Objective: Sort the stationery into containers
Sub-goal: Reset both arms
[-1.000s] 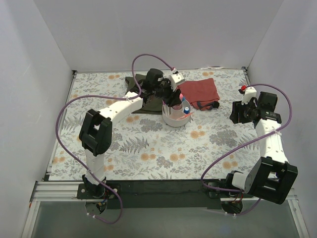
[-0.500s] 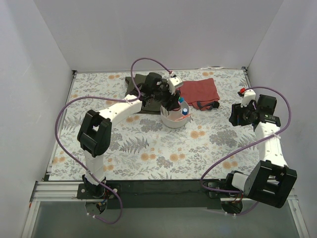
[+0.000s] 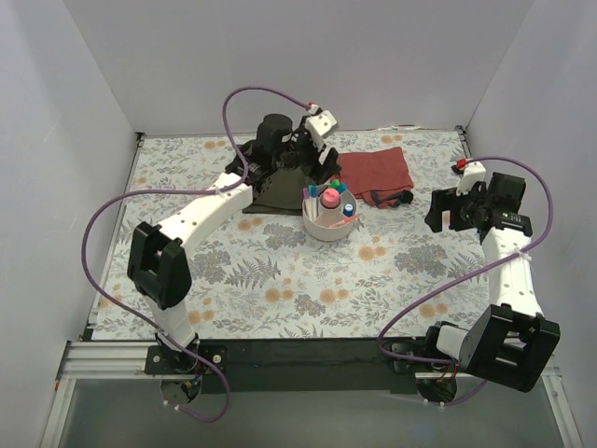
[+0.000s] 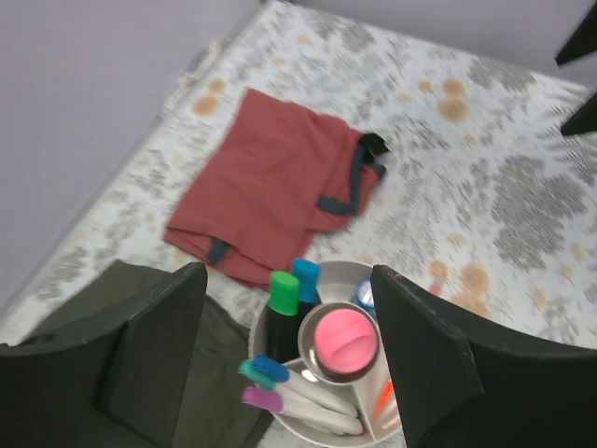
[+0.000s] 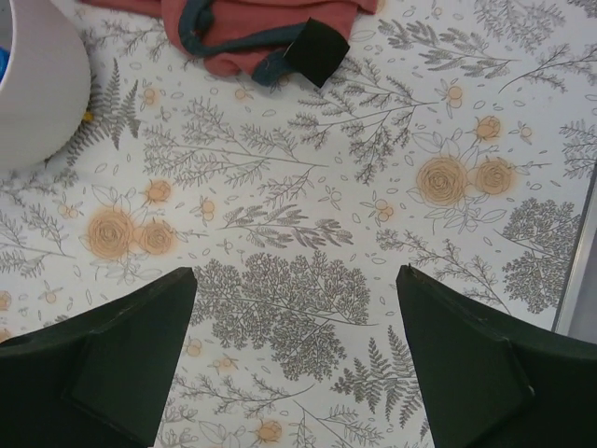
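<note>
The round white divided bowl (image 3: 328,224) stands mid-table; it also shows in the left wrist view (image 4: 396,280). In it stand a fat pink tube (image 4: 340,342) in the centre cup, black markers with a green cap (image 4: 284,292) and a blue cap (image 4: 305,278), several thin white pens (image 4: 308,403) and a pink-orange pen (image 4: 384,401). My left gripper (image 3: 322,177) (image 4: 284,280) is open and empty, above and behind the bowl. My right gripper (image 3: 444,211) (image 5: 294,280) is open and empty over bare cloth at the right.
A folded red cloth (image 3: 375,173) (image 4: 275,191) lies behind and right of the bowl. A folded olive cloth (image 3: 270,191) (image 4: 103,299) lies behind and left, under the left arm. White walls close in the back and both sides. The bowl's wall (image 5: 33,84) shows at the right wrist view's upper left.
My left gripper has lifted up and back out of the bowl, open, leaving the pink tube standing in the centre. The right arm has barely moved.
</note>
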Robot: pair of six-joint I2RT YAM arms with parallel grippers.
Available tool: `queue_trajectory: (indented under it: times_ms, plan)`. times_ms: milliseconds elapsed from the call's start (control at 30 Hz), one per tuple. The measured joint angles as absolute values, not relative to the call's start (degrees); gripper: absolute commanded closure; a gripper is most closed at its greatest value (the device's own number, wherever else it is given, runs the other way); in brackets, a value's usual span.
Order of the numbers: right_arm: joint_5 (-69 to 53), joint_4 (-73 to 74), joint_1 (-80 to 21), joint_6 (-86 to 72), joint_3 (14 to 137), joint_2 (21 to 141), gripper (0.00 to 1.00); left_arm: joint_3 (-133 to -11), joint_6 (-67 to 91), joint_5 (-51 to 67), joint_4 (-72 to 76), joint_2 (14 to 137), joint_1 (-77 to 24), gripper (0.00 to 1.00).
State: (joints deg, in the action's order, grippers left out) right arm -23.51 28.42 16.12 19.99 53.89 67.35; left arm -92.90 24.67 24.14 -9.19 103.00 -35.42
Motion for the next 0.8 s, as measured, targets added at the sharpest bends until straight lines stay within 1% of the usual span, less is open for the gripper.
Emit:
queue_trajectory:
  times_ms: [33, 100, 200, 267, 400, 533, 667, 800]
  plan:
    - [-23.55, 28.4, 16.12, 19.35, 54.54, 67.46, 0.02, -91.88, 24.69, 21.63, -7.6, 101.03, -35.42, 0.28]
    - [-23.24, 28.42, 16.12, 18.06, 55.96, 67.81, 0.02, -88.92, 24.67, 15.92, -5.04, 96.71, -35.38, 0.22]
    - [-20.27, 28.47, 16.03, 15.0, 58.67, 68.51, 0.02, -80.31, 25.65, 7.25, -0.16, 88.9, -34.02, 0.17]
    - [-17.26, 28.47, 15.97, 13.17, 60.55, 69.04, 0.02, -75.44, 28.05, 3.97, 0.82, 85.36, -31.18, 0.17]
    - [-8.49, 28.47, 14.5, 10.0, 64.53, 70.52, 0.02, -69.06, 34.33, 1.87, -0.6, 82.94, -20.88, 0.17]
    - [-3.88, 28.56, 12.19, 8.86, 65.1, 70.61, 0.02, -64.69, 37.56, 0.89, -2.98, 82.83, -10.74, 0.17]
    - [-2.0, 28.56, 9.74, 8.47, 65.1, 70.3, 0.02, -62.13, 38.63, 1.39, -4.19, 82.52, -5.13, 0.17]
    - [-1.48, 28.53, 8.01, 7.62, 64.95, 69.25, 0.02, -60.75, 39.55, 1.69, -4.4, 81.23, -3.29, 0.17]
